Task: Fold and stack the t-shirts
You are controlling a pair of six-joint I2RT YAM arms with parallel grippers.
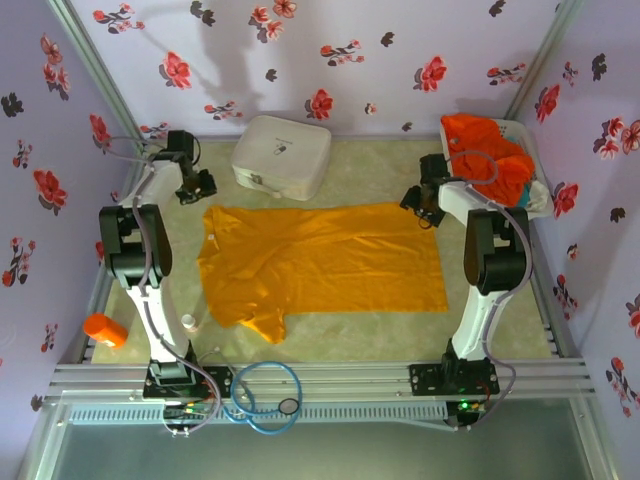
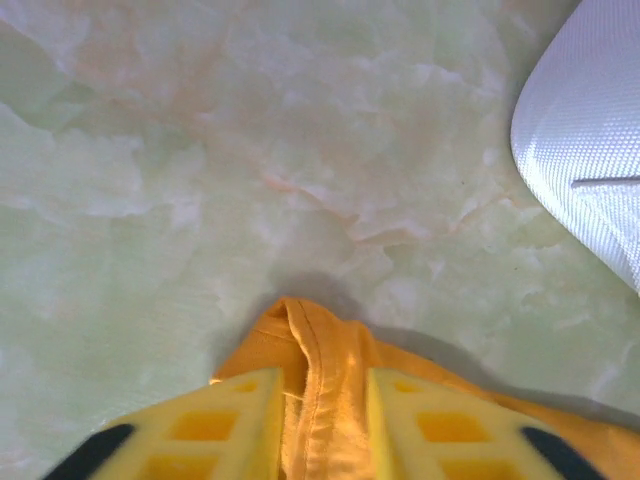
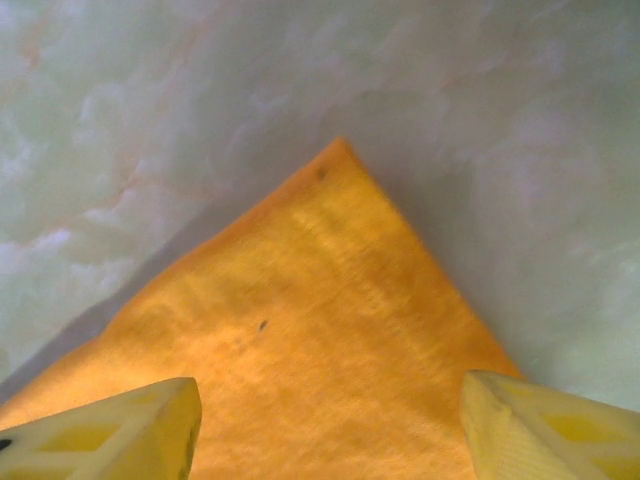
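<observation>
Golden t-shirt (image 1: 330, 255) lies spread flat mid-table (image 1: 380, 325), long side running left-right. Left gripper (image 2: 327, 390) sits at the shirt's far-left corner, near the white case (image 1: 282, 155). Its jaws are only narrowly apart, with a ridge of seamed cloth showing at the fingers (image 2: 235, 420). Pinched or just lying below them: can't tell from the wrist view. Right gripper (image 3: 330, 400) hovers over the far-right corner of the same shirt, jaws wide, nothing in them, corner flat on the table. Red-orange t-shirt (image 1: 485, 145) is heaped in the white basket (image 1: 545, 190) at far right, well apart from the spread one.
</observation>
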